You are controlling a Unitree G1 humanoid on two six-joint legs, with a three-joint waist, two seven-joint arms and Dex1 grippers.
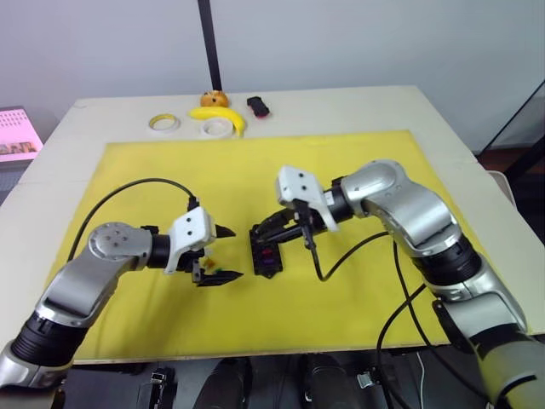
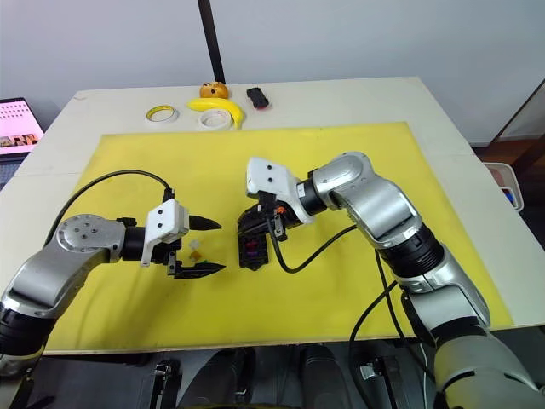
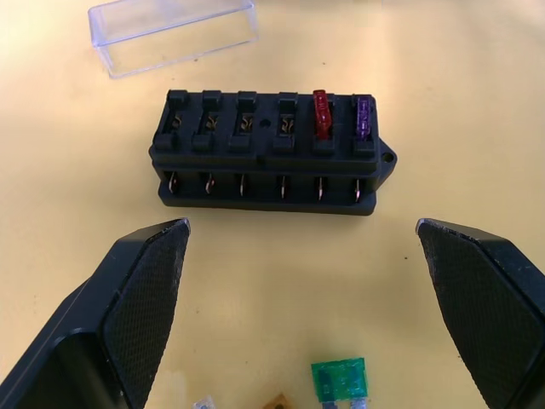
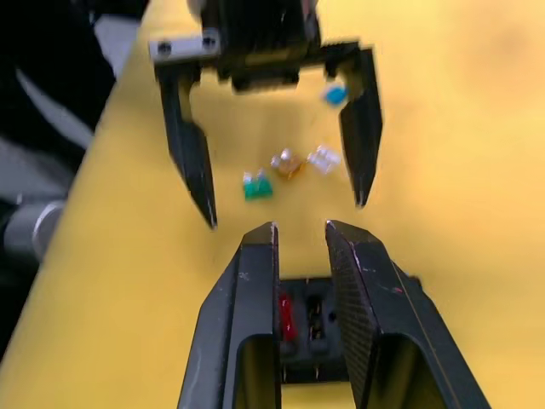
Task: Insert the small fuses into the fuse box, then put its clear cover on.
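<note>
The black fuse box (image 3: 268, 162) lies on the yellow mat (image 1: 358, 162) with a red fuse (image 3: 322, 115) and a purple fuse (image 3: 362, 118) seated in its end slots. The clear cover (image 3: 170, 30) rests just beyond the box. My left gripper (image 3: 302, 226) is open, low over the mat, facing the box. Between its fingers lie loose small fuses: green (image 4: 255, 186), amber (image 4: 287, 162), clear grey (image 4: 324, 158) and blue (image 4: 335, 94). My right gripper (image 4: 300, 227) hovers over the box with only a narrow gap between its fingers, and nothing is in that gap.
At the table's far edge lie two tape rolls (image 1: 163, 123) (image 1: 217, 128), a banana (image 1: 223, 116), an orange object (image 1: 213, 98) and a small black-and-red object (image 1: 258, 106). A laptop (image 1: 17, 135) stands far left. Black cables trail from both wrists across the mat.
</note>
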